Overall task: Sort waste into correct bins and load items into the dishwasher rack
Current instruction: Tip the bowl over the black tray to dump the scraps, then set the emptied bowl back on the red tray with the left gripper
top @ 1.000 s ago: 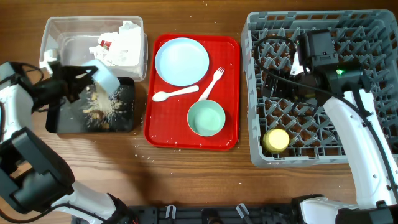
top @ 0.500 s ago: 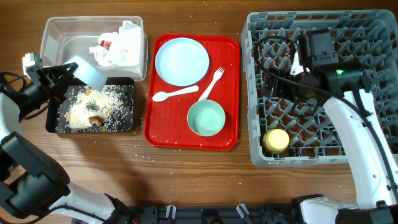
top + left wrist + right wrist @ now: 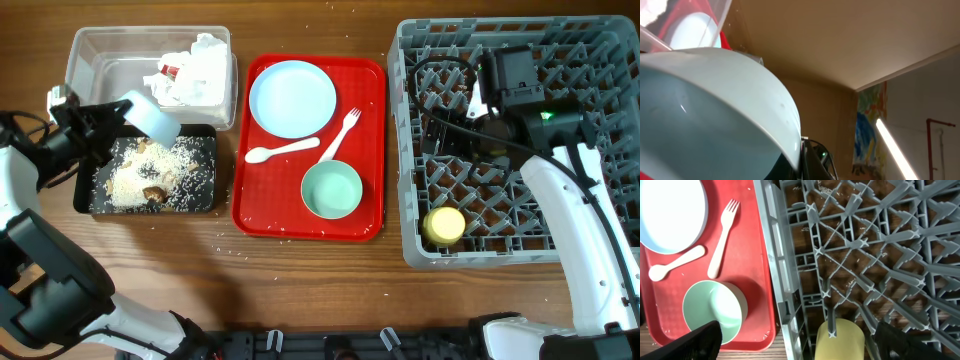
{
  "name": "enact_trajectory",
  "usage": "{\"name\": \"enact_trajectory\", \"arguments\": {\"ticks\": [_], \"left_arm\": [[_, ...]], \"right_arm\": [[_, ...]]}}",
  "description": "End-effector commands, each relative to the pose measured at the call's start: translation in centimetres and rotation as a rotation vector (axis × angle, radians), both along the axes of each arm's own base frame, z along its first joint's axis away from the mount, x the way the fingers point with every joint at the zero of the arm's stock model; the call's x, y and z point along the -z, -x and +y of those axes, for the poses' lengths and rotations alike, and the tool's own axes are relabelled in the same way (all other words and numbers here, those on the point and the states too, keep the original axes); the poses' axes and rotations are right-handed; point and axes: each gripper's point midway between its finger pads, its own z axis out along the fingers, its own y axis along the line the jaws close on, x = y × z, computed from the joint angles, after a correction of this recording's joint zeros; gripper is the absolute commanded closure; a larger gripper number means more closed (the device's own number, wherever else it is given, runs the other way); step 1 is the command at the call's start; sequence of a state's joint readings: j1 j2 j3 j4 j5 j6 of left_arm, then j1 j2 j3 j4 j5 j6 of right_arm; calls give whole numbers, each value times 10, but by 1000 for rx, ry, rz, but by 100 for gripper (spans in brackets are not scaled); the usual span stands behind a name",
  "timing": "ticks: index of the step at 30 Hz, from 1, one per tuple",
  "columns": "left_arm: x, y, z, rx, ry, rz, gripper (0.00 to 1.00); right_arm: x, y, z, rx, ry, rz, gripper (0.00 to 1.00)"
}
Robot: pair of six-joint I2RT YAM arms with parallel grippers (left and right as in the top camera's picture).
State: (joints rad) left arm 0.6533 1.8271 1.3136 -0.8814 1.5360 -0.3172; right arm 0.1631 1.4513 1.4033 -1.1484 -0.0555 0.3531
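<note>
My left fingers (image 3: 108, 125) are clamped on the tipped bowl (image 3: 152, 116), hanging over the black tray's (image 3: 196, 200) 12 o'clock edge. The rack (image 3: 408, 150) is way off at 3 o'clock, where my right fingers (image 3: 801, 339) hover spread open.

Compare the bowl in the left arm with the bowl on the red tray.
The held bowl is tipped on its side above the black tray, clamped by the left gripper; the tray bowl sits upright on the red tray, free of either arm. The held bowl looks paler, the tray bowl greener. Both are round and look empty.
</note>
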Motion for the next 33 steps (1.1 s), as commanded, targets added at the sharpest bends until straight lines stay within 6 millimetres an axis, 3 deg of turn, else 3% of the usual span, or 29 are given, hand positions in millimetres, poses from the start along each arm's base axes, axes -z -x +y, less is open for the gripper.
{"name": "enact_trajectory", "arguments": {"ticks": [1,4,7,8,11,14,17,22,26,33], "left_arm": [[-11,-1,-18,53,23,-37,96],[-10,-10,-23,76,-59,-120,96],[-15,-11,-45,128,-70,-130,96],[-18,-11,-55,154,-80,-149,96],[-15,-9,-118,270,-256,-147,96],[21,-5,-181,371,-567,-75,96],[75,12,-214,452,-920,50,96],[114,38,-226,471,-1349,134,96],[130,51,-236,515,-1463,121,89],[139,53,-244,546,-1473,117,44]], "right_arm": [[-6,-3,3,-18,-4,-24,0],[-6,-4,3,-18,-3,-24,1],[-6,-3,3,-18,-3,-22,0],[-6,-4,3,-18,-4,-24,0],[-7,-5,3,-17,-5,-29,0],[-7,-5,3,-17,-5,-28,0],[-7,-5,3,-18,-4,-29,0],[-7,-5,3,-18,-4,-30,1],[-7,-6,3,-18,-5,-33,1],[-7,-6,3,-18,-5,-34,1]]}}
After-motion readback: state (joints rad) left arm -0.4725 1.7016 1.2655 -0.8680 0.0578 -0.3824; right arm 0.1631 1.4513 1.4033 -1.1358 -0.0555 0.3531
